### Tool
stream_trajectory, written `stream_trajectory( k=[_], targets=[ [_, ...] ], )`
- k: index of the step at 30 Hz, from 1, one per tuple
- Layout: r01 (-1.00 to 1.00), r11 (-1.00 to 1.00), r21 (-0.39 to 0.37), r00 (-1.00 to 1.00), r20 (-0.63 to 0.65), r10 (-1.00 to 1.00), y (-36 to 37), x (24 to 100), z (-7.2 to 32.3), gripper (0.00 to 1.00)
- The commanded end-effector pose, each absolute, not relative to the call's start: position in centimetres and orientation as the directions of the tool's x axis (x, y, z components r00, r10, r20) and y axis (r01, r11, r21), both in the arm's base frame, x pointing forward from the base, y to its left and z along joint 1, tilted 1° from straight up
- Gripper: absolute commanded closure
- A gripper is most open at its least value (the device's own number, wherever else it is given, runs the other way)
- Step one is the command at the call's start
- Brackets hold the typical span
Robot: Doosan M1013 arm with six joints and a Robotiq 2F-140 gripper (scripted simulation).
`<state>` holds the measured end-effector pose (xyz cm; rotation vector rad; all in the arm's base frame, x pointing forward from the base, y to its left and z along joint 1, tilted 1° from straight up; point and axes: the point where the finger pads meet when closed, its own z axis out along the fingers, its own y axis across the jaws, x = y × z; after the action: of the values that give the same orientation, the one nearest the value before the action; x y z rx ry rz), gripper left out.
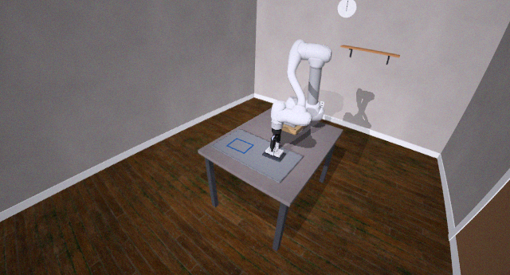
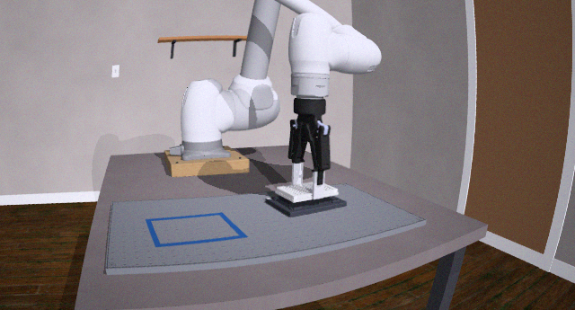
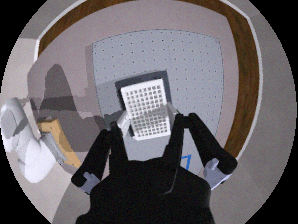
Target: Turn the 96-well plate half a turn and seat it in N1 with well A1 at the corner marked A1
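Note:
The white 96-well plate [image 2: 306, 192] is held level between the fingers of my gripper [image 2: 308, 184], which is shut on its long sides. It is just above, or resting on, the dark plate nest N1 [image 2: 305, 205] on the grey deck mat; I cannot tell whether it touches. In the top view the plate [image 1: 274, 151] and nest [image 1: 273, 155] lie under the gripper [image 1: 275, 147]. In the wrist view the plate [image 3: 147, 108] lies over the dark nest [image 3: 141, 80] between my fingers. The cut corner and the A1 mark are too small to make out.
The blue taped outline B1 [image 2: 196, 229] lies on the deck mat left of the nest; it also shows in the top view [image 1: 240, 145]. The arm's wooden base block [image 2: 207, 163] stands at the back of the table. The table edge runs close on the right.

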<state>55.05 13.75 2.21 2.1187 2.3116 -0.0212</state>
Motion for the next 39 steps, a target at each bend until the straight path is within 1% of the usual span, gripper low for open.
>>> stream_trajectory(
  k=[1,39],
  targets=[
    [0.996,0.087,-0.006,-0.087,-0.013,0.996,13.75,55.05,1.73,1.0],
    [0.996,0.087,-0.006,-0.087,-0.013,0.996,13.74,55.05,1.25,1.0]
  ],
)
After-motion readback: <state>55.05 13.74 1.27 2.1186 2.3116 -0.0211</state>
